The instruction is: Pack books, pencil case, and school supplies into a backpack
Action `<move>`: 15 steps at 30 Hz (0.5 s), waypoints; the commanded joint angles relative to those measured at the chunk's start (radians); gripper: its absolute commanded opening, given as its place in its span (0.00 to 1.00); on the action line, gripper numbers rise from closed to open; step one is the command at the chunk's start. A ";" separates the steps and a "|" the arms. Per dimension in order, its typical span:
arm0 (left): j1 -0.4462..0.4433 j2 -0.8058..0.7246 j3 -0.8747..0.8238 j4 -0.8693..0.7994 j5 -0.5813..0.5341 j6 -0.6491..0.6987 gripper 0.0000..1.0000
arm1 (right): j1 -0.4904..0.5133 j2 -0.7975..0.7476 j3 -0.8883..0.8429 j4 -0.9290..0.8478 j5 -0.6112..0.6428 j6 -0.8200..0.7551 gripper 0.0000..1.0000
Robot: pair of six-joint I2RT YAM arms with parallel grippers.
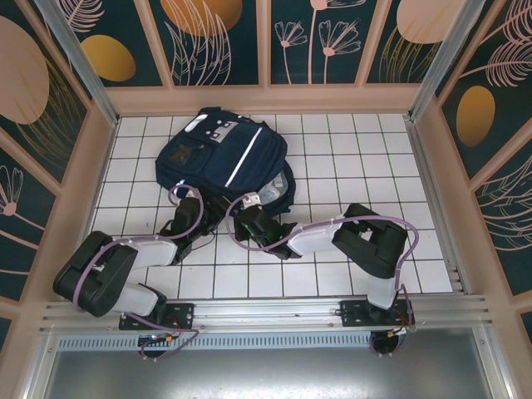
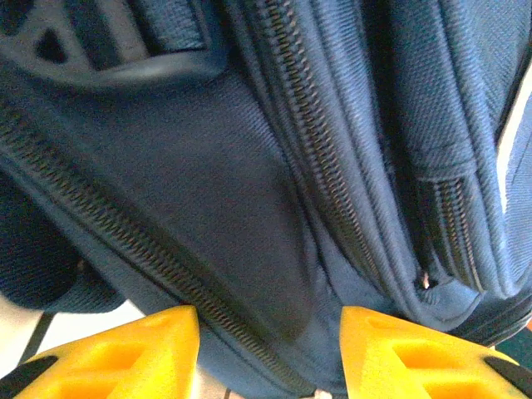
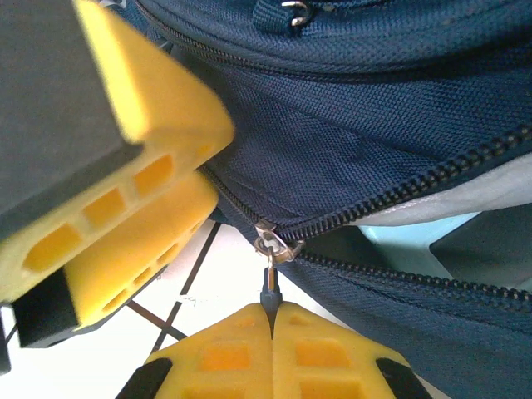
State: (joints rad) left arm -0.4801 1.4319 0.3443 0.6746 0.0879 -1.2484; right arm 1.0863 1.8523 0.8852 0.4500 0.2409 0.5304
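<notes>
White-tiled table (image 1: 374,166) bears navy backpack (image 1: 208,162), white-striped, zipper (image 3: 416,187) partly open.

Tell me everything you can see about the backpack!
The backpack is big, made of navy woven fabric, with white patches and a thin white stripe. It lies flat on the far half of the white tiled table. Its black zipper is partly open, showing something pale blue inside. The right gripper is shut on the pull. The left gripper sits open, close to the fabric.
</notes>
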 commanded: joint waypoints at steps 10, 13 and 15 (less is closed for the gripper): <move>-0.006 0.089 0.010 0.086 -0.042 -0.052 0.00 | -0.006 -0.054 -0.028 0.029 -0.006 0.005 0.00; -0.006 0.029 0.021 -0.044 -0.098 -0.026 0.00 | -0.014 -0.072 -0.042 0.017 0.012 0.005 0.00; -0.002 -0.016 0.035 -0.140 -0.142 -0.006 0.00 | -0.022 -0.092 -0.060 0.012 0.025 0.003 0.00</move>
State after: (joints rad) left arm -0.4873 1.4708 0.3565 0.6746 0.0429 -1.2850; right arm 1.0782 1.8191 0.8520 0.4641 0.2413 0.5304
